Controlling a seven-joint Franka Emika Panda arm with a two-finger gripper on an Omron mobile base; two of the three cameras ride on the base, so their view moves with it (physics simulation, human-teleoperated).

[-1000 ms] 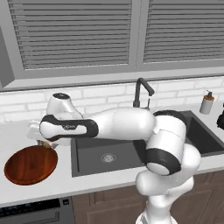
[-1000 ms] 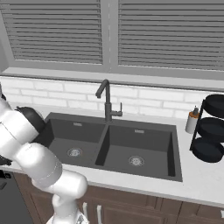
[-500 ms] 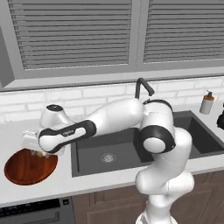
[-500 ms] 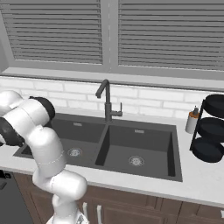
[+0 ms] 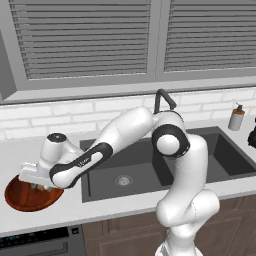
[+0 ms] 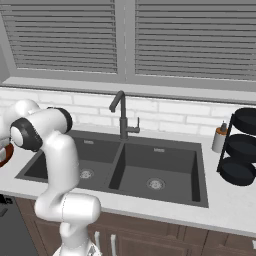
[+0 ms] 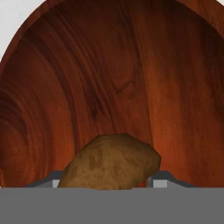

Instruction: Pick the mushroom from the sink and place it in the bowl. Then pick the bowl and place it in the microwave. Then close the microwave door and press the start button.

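The arm has swung lower, and the gripper hovers over the glossy reddish-brown bowl, fingers clamped on the lumpy tan mushroom above its streaked wood grain.

The mushroom's underside is hidden, perhaps gripped.

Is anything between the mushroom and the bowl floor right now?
Nothing visible. In the hand view the mushroom sits at the end effector directly over bare wood of the bowl; the bowl's inside holds nothing else.
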